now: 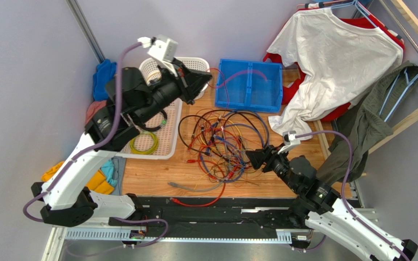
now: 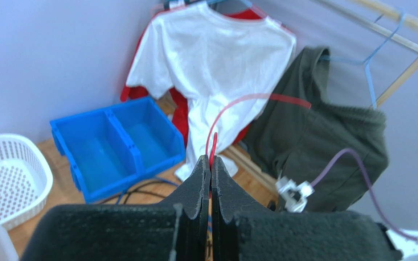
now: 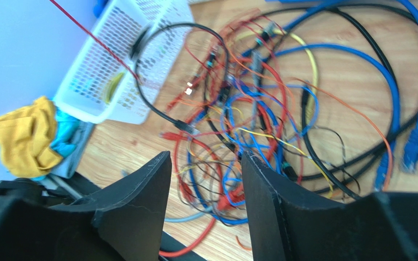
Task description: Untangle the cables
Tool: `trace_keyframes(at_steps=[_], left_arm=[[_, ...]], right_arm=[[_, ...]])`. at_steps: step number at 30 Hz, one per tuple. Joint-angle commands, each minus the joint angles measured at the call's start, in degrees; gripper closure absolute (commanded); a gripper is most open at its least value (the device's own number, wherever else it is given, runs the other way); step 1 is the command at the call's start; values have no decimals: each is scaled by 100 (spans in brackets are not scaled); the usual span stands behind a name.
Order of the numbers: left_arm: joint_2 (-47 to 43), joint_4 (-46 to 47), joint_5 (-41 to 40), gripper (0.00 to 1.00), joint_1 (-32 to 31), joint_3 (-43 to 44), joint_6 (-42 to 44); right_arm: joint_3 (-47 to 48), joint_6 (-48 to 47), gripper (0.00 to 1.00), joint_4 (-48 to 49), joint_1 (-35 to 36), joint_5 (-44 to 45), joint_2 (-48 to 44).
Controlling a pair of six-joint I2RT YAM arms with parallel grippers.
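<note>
The cables lie as a loose tangle of thin red, orange, yellow, blue, purple and black wires on the wooden table, and show up close in the right wrist view. My left gripper is raised over the back of the table. Its jaws are shut on a thin red wire that arcs away over the blue bin. My right gripper sits low at the tangle's right edge. It is open, with wires below the gap and nothing between the fingers.
A blue two-compartment bin stands behind the tangle. To its left is a white perforated tray holding a black coil and a yellow-green coil. A white T-shirt and a green garment hang at the right, and cloths lie at the left.
</note>
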Motion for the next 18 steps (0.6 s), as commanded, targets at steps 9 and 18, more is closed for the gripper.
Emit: trace_keyframes(at_steps=[9, 18], left_arm=[[192, -467, 157, 100, -7, 66, 72], [254, -652, 148, 100, -7, 303, 11]], right_arm=[[905, -902, 31, 1665, 5, -1266, 1249], [712, -893, 30, 2801, 242, -1303, 2330]])
